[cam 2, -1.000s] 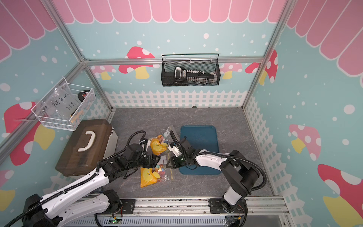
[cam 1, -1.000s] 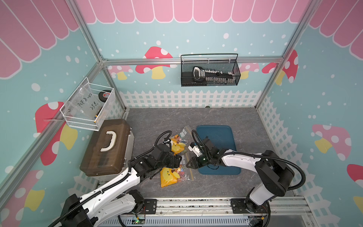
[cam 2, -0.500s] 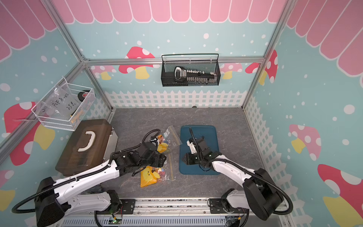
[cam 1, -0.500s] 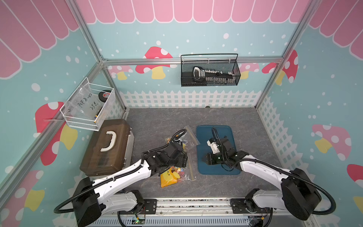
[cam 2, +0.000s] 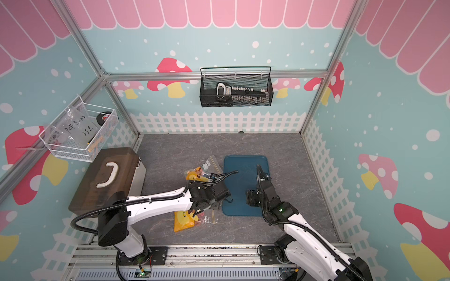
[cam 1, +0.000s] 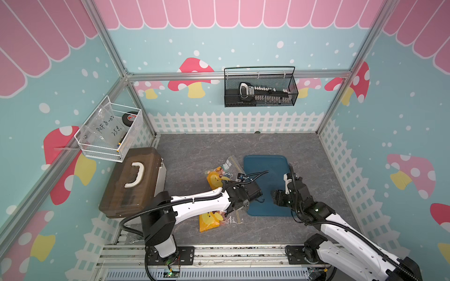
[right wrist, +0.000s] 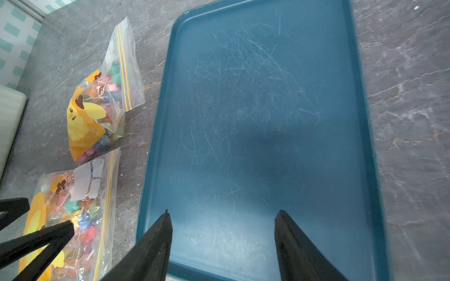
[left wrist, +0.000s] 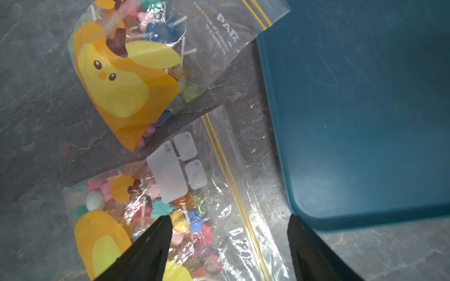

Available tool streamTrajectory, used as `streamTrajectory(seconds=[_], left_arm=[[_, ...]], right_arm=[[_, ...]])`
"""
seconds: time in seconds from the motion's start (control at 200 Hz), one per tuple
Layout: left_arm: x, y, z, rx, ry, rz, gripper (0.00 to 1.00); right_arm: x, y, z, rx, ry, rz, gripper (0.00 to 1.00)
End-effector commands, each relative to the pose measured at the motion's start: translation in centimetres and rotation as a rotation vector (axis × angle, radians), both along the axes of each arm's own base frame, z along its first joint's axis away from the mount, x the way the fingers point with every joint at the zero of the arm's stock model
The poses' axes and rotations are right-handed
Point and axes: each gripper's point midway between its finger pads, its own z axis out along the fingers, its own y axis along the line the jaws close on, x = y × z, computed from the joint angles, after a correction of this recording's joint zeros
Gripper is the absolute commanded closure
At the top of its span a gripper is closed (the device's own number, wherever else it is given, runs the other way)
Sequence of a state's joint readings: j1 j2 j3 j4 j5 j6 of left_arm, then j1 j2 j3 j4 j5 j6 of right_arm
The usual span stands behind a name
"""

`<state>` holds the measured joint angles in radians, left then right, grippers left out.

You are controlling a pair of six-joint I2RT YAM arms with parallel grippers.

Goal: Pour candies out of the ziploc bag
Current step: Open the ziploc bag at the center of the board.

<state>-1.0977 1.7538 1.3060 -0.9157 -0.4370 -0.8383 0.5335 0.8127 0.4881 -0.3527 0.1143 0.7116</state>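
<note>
Left hand: is hovering low over the table with its jaws standing wide apart and gripping nothing; one finger is showing in front of the nearer bag, and I cannot tell whether it is touching the plastic.
Right hand: is hanging over the near end of the tray, jaws spread wide, holding nothing.
Nearer bag: is lying flat on the table directly beneath the left hand, its yellow zip strip running between the two fingers.
Candies: are sitting inside this clear bag, a mixed heap of pink, blue, green and orange pieces on white sticks, just beside the left hand's finger.
Second bag: is lying further out ahead of the left hand's fingertips, also filled with candies, with a yellow cartoon print on it.
Tray: is lying flat just beside both bags, on the right hand's side of them, its blue floor showing fine scratches.
</note>
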Motion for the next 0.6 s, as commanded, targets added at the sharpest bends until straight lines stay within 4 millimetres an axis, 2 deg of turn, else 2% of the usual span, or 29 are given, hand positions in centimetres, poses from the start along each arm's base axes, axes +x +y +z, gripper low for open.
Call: streamTrajectory(seconds=[0.0,0.15,0.28,0.595], left_arm=[[0.4,1.0,-0.2,0.116,-0.039,0.089,0.21],[0.8,0.7,-1.5,0.201,-0.021,0.109,0.21],[1.0,0.4,-1.9,0.219,-0.027,0.116,0.22],[1.0,1.1,-2.0,0.264,-0.024,0.130,0.35]], right_arm=[[-0.6,-1.5,-0.7,-0.050,0.009,-0.038,0.33],[-0.7,-2.1,0.0,-0.075,-0.022,-0.038,0.31],[-0.8,-2.4,0.6,-0.083,-0.048,-0.038,0.30],[-0.6,-2.7,0.6,-0.114,-0.058,-0.035,0.28]])
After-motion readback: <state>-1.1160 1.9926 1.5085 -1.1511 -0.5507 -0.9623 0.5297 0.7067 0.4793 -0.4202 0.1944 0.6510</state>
